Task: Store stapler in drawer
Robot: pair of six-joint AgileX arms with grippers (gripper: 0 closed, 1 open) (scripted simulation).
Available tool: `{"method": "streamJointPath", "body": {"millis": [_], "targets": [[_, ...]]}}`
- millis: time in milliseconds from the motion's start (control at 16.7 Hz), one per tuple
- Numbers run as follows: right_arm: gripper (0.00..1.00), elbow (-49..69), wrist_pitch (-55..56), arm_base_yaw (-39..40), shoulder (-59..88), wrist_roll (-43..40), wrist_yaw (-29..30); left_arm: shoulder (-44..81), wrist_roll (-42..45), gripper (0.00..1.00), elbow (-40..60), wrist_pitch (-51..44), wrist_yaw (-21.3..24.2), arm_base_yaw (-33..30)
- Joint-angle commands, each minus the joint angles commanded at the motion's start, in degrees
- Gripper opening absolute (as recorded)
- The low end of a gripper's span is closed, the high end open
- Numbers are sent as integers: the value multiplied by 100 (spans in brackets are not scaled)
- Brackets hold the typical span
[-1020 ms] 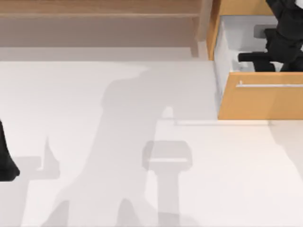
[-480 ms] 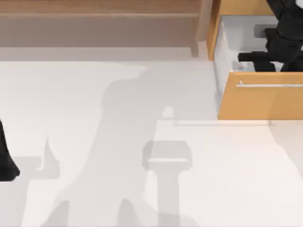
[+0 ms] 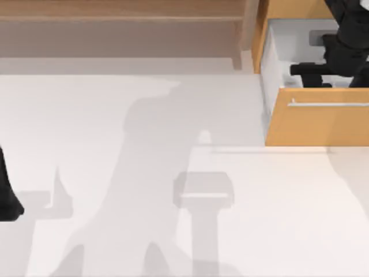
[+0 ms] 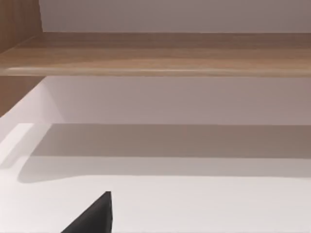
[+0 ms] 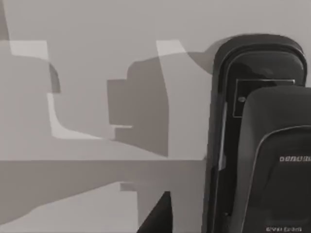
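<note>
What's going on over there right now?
Right gripper over the open drawer. Black stapler beneath it, inside. Left arm parked at table's left edge. Nothing in the way.

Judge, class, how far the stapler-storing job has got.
Done: the drawer stands pulled open, and the stapler is down within its white inside. In hand: the right claw hangs over the stapler inside the drawer. Left: pulling that arm out and probably closing the drawer. The left arm sits at the table's left edge.

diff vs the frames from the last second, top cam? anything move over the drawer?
The right gripper, over the open orange-tan wooden drawer with its white inside, has stayed in place, its fingers spreading apart; in the right wrist view the black stapler lies on the drawer's floor. Drawer, brown wooden shelf and parked left arm at the table's left edge unchanged.
</note>
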Motion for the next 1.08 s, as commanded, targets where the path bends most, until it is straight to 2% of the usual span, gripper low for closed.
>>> {"method": "streamJointPath", "body": {"millis": [60,120,720,900,1080], "targets": [[98,0,0,0,0,0,0,0,0,100,0,0,0,0],[100,0,0,0,0,0,0,0,0,100,0,0,0,0],[100,-40,41,5,-48,-30,9,0,0,100,0,0,0,0],[100,-411,486,29,-496,-318,97,0,0,100,0,0,0,0],[100,-1082,1480,88,-1269,-871,261,0,0,100,0,0,0,0]]}}
